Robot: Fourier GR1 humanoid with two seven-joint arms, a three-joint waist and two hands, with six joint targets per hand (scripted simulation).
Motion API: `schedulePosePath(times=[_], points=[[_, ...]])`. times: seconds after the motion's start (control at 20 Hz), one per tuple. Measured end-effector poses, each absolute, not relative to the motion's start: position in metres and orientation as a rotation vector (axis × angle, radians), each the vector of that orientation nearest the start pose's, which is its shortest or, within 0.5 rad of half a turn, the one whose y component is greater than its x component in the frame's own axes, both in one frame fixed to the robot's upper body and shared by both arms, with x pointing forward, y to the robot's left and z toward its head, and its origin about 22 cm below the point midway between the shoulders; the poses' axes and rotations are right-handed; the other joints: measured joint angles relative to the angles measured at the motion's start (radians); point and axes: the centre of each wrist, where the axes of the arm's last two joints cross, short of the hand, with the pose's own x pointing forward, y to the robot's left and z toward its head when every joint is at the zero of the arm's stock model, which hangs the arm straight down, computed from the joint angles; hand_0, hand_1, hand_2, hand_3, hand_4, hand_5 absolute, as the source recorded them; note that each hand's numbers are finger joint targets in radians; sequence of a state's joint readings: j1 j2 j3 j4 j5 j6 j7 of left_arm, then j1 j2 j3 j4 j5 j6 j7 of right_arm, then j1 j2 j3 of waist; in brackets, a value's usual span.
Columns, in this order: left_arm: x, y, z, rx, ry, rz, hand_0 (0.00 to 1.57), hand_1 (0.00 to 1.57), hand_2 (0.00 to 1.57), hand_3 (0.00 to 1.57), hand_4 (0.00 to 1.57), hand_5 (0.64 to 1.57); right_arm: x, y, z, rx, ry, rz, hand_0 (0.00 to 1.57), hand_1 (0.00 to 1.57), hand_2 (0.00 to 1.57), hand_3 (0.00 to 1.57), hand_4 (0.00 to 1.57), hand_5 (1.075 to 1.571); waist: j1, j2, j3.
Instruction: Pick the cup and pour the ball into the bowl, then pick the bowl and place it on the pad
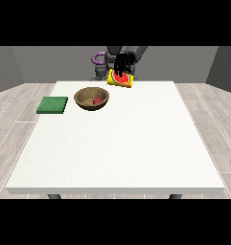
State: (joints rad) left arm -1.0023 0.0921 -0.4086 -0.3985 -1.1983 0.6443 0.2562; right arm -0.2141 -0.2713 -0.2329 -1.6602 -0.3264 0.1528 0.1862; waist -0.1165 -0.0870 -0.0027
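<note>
The yellow watermelon-printed cup point(121, 79) is grasped sideways by the hand at the view's right point(124, 63), beyond the bowl point(92, 99) where the ball point(96, 101) is held

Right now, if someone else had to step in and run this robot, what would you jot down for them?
Robot hand at the view's right: curled round the yellow cup, held tipped on its side above the table's far edge.
The other robot hand: not clearly visible, so I cannot tell its state.
Red ball: already lying inside the wooden bowl, so the pour looks done.
Bowl: standing on the white table, beside the green pad, not on it.
Left to do: put the cup down, pick up the bowl and set it on the pad.
</note>
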Motion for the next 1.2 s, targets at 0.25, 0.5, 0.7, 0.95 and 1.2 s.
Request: schedulePosePath(times=[0.25,0.5,0.7,0.95,1.2], points=[[0.407,0.169,0.008,1.257,-1.672,-0.883,1.46,1.46,1.57,1.57,1.10,1.570,0.268,-0.318,0.108,0.080,-1.764,0.007,0.00,0.00,0.00,0.00,0.39,1.564,0.007,0.035,-0.0030],[0.383,0.217,-0.018,1.151,-1.745,-0.625,1.54,1.54,1.57,1.57,1.48,1.461,0.258,-0.311,0.123,0.102,-1.829,0.022,0.00,0.00,0.00,0.00,0.43,1.566,-0.007,0.099,-0.0053],[0.378,0.206,-0.012,0.908,-1.832,-0.358,1.37,1.37,1.57,1.57,0.99,1.571,0.255,-0.305,0.126,0.103,-1.845,0.009,0.00,0.00,0.00,0.00,0.46,1.564,0.024,0.122,-0.0126],[0.379,0.197,0.005,0.488,-1.910,-0.015,0.41,0.41,0.00,0.00,0.26,1.569,0.253,-0.297,0.123,0.112,-1.844,-0.015,0.00,0.00,0.00,0.00,0.53,1.564,0.073,0.152,-0.0160],[0.384,0.250,0.022,0.187,-2.050,0.173,0.00,0.00,0.00,0.00,0.00,1.557,0.250,-0.281,0.135,0.088,-1.906,-0.023,0.00,0.00,0.00,0.00,0.49,1.566,0.114,0.250,-0.0079]])
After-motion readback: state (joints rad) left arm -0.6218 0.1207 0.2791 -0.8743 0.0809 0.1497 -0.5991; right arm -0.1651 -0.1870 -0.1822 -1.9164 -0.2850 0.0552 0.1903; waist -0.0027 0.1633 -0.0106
